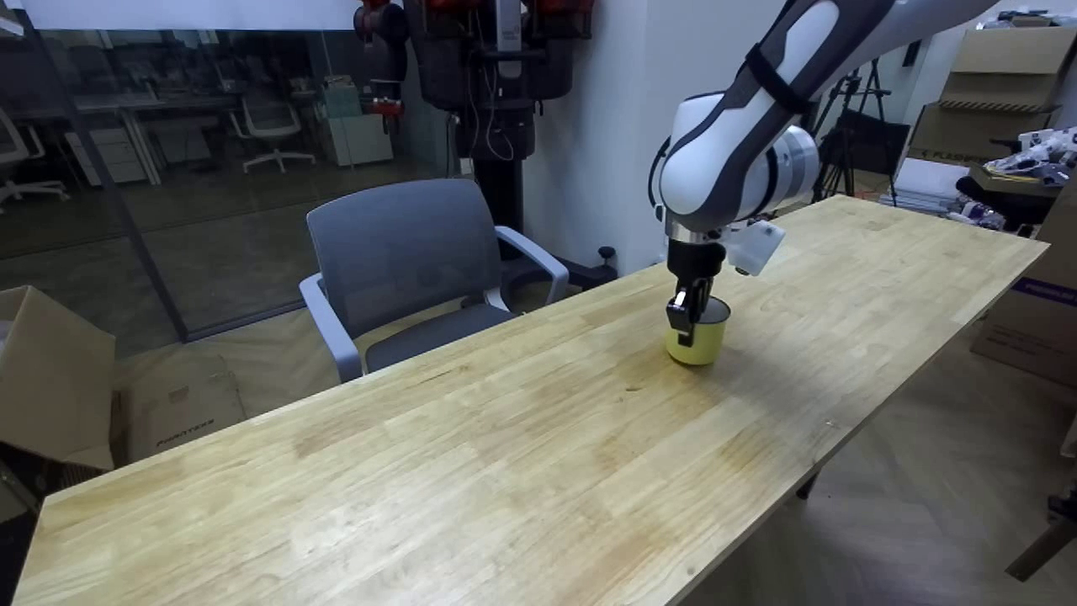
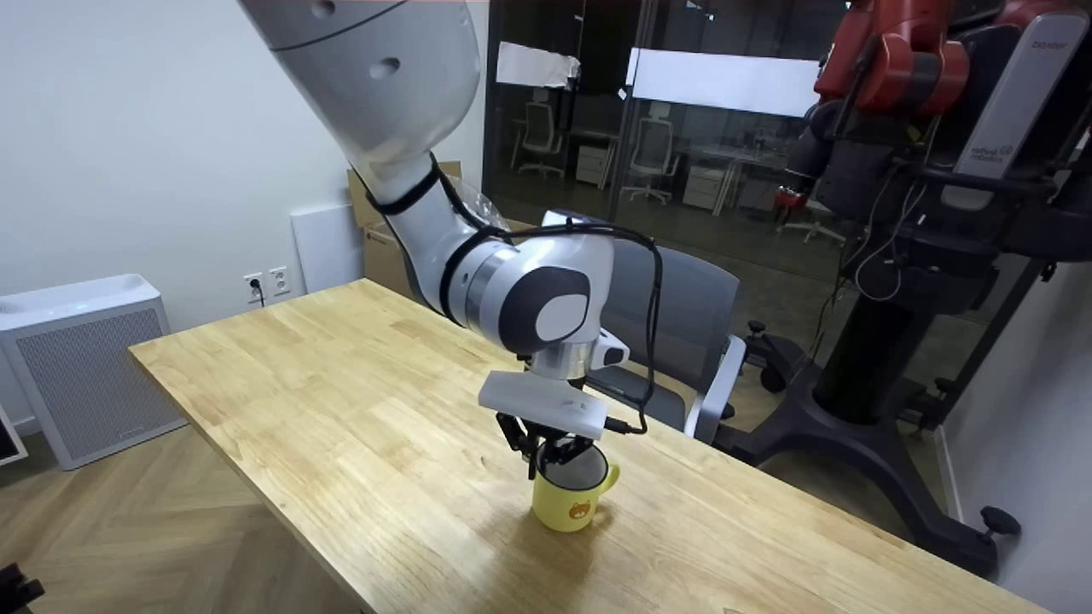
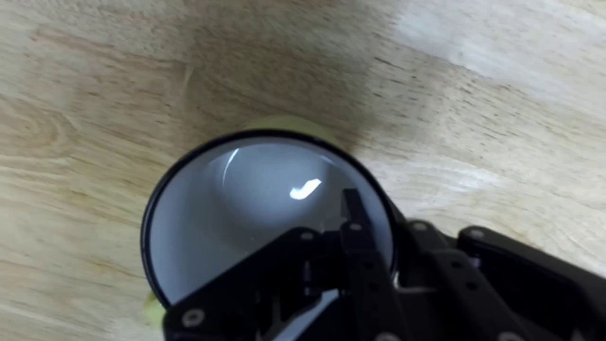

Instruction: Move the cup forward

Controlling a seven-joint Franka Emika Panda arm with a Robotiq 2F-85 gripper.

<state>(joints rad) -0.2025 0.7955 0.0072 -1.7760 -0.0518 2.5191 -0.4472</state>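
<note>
A yellow cup (image 1: 707,349) with a dark rim stands upright on the wooden table. In an exterior view the cup (image 2: 567,507) shows a bear face on its side and a handle pointing right. My gripper (image 1: 691,326) points down at the rim. In the wrist view the gripper (image 3: 374,208) has one finger inside the cup (image 3: 258,189) and one outside, with the wall between them. The fingers are close together and look shut on the wall. The cup's inside is pale and holds no object. A bit of the handle (image 3: 152,309) shows at lower left.
The long wooden table (image 1: 471,471) runs on past the cup both ways. A grey chair (image 1: 412,252) stands at one long edge, its back also visible in an exterior view (image 2: 682,290). A red and black robot (image 2: 904,153) stands beyond the table. Cardboard boxes (image 1: 50,379) stand on the floor.
</note>
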